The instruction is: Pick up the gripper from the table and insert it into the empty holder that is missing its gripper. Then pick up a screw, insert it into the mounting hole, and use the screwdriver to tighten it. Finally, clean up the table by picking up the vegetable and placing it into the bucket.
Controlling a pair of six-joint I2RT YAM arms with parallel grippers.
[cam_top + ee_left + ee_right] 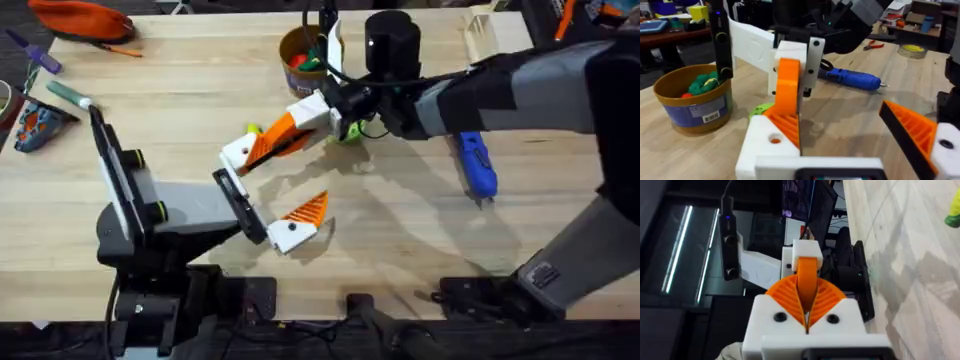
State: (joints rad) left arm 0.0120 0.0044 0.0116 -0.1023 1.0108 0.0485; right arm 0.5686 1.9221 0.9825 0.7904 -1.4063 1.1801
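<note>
The right gripper (306,117) is clamped shut on the gripper (280,138), the orange wedge, holding it by its upper end above the table's middle. In the overhead view the wedge's long axis runs from 2 o'clock down to 8 o'clock, its free end touching or just entering the holder (238,152), the bare white block of the left gripper (268,190). That gripper's jaws stand wide open, with its other finger, orange pad in place, at 5 o'clock from the holder. So the seat lies at 8 o'clock from the right jaws, and the push should probably follow the wedge's own axis. How deep it sits I cannot tell. The screwdriver (477,165) lies at 4 o'clock, the bucket (300,52) at 12.
</note>
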